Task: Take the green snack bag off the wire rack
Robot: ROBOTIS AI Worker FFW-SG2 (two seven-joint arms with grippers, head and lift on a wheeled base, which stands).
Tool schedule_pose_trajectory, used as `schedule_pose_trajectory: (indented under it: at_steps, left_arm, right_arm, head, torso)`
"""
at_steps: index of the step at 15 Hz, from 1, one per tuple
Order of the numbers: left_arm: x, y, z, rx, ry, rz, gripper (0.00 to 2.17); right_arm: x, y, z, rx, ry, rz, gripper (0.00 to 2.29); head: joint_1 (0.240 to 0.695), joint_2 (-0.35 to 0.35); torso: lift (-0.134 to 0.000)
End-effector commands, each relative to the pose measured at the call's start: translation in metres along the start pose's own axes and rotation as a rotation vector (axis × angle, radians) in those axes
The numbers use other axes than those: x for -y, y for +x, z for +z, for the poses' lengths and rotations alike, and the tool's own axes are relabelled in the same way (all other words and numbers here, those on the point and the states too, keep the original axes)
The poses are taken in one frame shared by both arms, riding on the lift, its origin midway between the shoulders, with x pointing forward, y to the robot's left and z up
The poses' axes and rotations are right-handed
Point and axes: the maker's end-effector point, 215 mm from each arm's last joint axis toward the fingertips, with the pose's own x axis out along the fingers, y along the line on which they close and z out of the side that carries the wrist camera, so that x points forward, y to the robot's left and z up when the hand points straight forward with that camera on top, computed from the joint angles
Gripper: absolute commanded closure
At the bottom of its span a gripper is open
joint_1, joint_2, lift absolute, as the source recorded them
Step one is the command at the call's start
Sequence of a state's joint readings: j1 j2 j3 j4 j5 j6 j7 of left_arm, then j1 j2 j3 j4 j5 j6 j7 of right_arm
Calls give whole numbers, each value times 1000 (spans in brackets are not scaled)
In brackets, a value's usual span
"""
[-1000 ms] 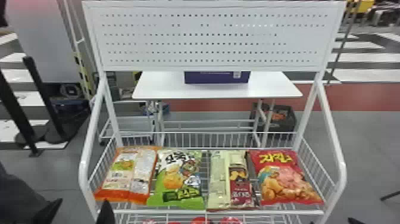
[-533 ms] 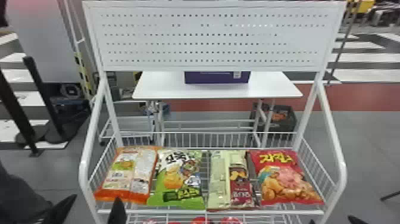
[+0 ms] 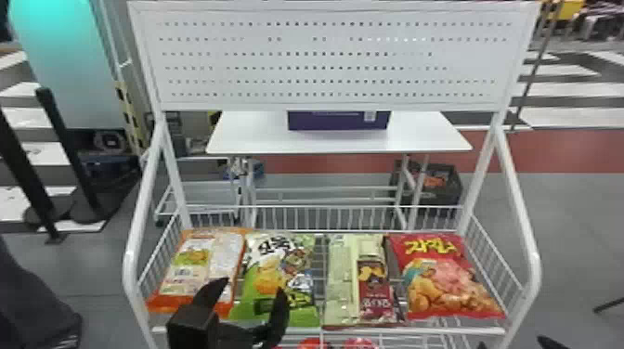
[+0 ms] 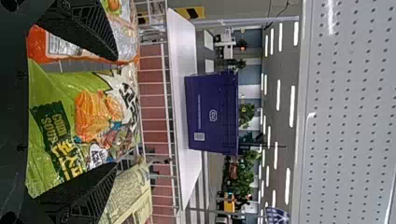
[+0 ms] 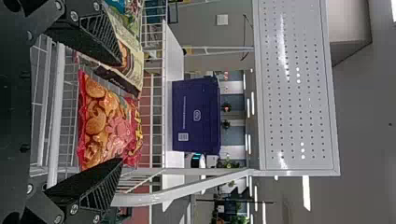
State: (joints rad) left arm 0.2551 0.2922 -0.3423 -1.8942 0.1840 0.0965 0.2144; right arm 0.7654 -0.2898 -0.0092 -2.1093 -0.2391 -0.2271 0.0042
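Note:
In the head view my left gripper stands open over the front of the wire rack, one finger over the orange bag and the other over the green snack bag. That bag lies flat, second from the left. From the left wrist, the green snack bag shows between the spread fingers of my left gripper, not gripped. My right gripper's fingertip is at the head view's bottom edge, right of the rack. In the right wrist view my right gripper is open, with the red snack bag beyond it.
An orange bag lies left of the green one; pale packs and a red bag lie to its right. White side rails and a perforated panel frame the rack. A purple box sits on a white table behind.
My left gripper has come up and to the right from the head view's bottom left edge, over the front of the rack. The bags have not moved.

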Motion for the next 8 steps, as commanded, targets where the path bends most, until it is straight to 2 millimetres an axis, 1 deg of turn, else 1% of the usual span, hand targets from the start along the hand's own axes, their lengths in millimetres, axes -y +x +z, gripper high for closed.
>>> schedule_pose_trajectory:
  at_steps: [1,3,5,8]
  left_arm:
    - [8,23,-8,-32,4,-9,87]
    - [10,37,-20,-74,7,-11,90]
    - [20,45,-28,-109,14,-39,93]
    - [26,55,-39,-139,28,-57,137]
  right_arm:
    - [-2,0,0,2,1,1,167]
    - [-5,1,0,2,-2,7,167]
    - [-5,1,-1,0,-3,6,167]
    - [-5,1,-1,0,-7,9,167]
  head:
    - [499,0]
    - [499,0]
    - [499,0]
    - [499,0]
  torso:
    - [0]
    - [0]
    - [0]
    - [0]
